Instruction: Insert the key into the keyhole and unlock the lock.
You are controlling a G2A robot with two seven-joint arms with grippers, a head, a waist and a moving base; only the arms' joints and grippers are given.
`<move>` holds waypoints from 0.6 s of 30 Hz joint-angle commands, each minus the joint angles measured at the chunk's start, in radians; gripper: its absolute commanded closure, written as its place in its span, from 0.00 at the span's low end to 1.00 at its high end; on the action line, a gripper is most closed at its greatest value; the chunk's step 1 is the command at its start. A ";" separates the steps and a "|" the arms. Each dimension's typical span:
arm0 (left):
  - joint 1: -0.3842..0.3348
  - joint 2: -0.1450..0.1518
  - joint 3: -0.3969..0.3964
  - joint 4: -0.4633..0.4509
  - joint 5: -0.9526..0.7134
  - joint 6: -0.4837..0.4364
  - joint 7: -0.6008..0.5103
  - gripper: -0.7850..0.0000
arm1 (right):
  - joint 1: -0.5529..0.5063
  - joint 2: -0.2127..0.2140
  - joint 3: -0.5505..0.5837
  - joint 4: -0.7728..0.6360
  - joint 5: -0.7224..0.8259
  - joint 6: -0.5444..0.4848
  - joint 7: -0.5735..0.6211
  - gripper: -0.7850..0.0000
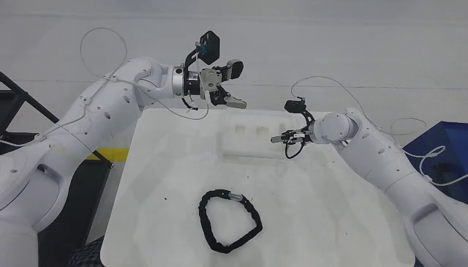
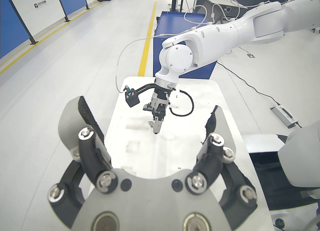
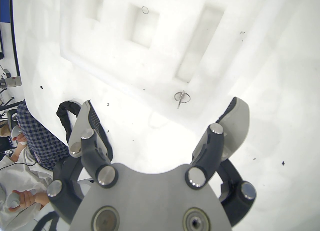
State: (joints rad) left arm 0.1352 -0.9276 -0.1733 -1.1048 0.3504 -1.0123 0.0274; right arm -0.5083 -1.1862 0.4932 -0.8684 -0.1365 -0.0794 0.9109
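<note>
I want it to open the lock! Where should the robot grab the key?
Probably by the ring end of the key, coming from straight above. It stands upright in the foam tray, so the open right gripper can pinch its thin sides and leave the blade free.

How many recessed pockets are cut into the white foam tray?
3, in a row across the foam tray: a small square pocket at one end, a larger middle pocket holding a small ring, and a long slot at the other end, nearest the key. None looks hidden.
</note>
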 commanded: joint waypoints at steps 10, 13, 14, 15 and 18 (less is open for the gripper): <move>0.000 0.000 0.000 0.000 0.000 0.000 0.000 0.00 | 0.006 -0.034 -0.036 -0.017 -0.074 0.046 0.048 0.00; 0.000 0.000 0.000 0.000 0.000 0.000 0.000 0.00 | 0.009 -0.054 -0.044 0.000 -0.069 0.036 0.047 0.00; 0.000 0.000 0.000 0.000 0.000 0.000 0.000 0.00 | 0.012 -0.060 -0.048 0.007 -0.073 0.032 0.047 0.00; 0.000 0.000 0.000 0.000 0.000 0.000 0.000 0.00 | 0.014 -0.066 -0.051 0.015 -0.075 0.027 0.045 0.00; 0.000 0.000 0.000 0.000 0.000 0.000 0.000 0.00 | 0.022 -0.084 -0.061 0.043 -0.093 0.012 0.040 0.00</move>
State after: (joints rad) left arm 0.1352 -0.9276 -0.1733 -1.1048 0.3504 -1.0123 0.0274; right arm -0.4884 -1.2663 0.4333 -0.8324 -0.2271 -0.0643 0.9518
